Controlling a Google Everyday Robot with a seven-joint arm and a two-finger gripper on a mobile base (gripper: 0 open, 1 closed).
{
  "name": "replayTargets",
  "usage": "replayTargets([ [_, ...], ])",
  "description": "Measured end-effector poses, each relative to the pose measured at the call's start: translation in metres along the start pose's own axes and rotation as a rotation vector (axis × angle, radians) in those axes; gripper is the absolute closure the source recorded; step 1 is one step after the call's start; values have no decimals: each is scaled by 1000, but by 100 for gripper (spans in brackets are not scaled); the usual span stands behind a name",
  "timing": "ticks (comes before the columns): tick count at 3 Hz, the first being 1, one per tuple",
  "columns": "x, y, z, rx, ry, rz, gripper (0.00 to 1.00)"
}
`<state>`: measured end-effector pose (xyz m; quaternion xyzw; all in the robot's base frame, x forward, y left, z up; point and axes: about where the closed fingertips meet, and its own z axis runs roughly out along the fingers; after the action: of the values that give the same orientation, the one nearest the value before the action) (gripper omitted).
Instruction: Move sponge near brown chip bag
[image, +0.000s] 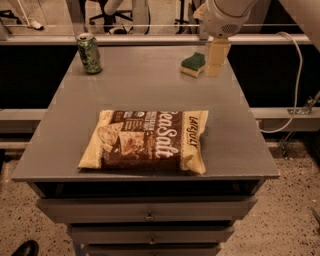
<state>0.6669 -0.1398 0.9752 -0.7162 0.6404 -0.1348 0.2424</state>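
At upper right of the frame: gripper (215, 70), pale, hanging from the white arm (225, 15), tip low over the far right part of the grey surface (150, 85); whether it is open or closed cannot be told, and it holds nothing that can be seen.

Just left of the gripper: sponge (193, 64), green top over yellow foam, lying flat on the surface.

Centre, toward the near edge: brown chip bag (145, 140), flat, well apart from the sponge.

Upper left corner of the surface: green soda can (89, 53), upright.

Below the surface: drawers (150, 215).

Right of the frame: white cable (296, 75), hanging.
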Motion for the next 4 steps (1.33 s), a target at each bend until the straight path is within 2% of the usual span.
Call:
replayTargets([
  [1, 1, -2, 3, 48, 23, -93, 0],
  [2, 14, -11, 21, 108, 113, -251, 0],
  [3, 33, -33, 39, 155, 239, -402, 0],
  [4, 51, -65, 61, 159, 404, -544, 0],
])
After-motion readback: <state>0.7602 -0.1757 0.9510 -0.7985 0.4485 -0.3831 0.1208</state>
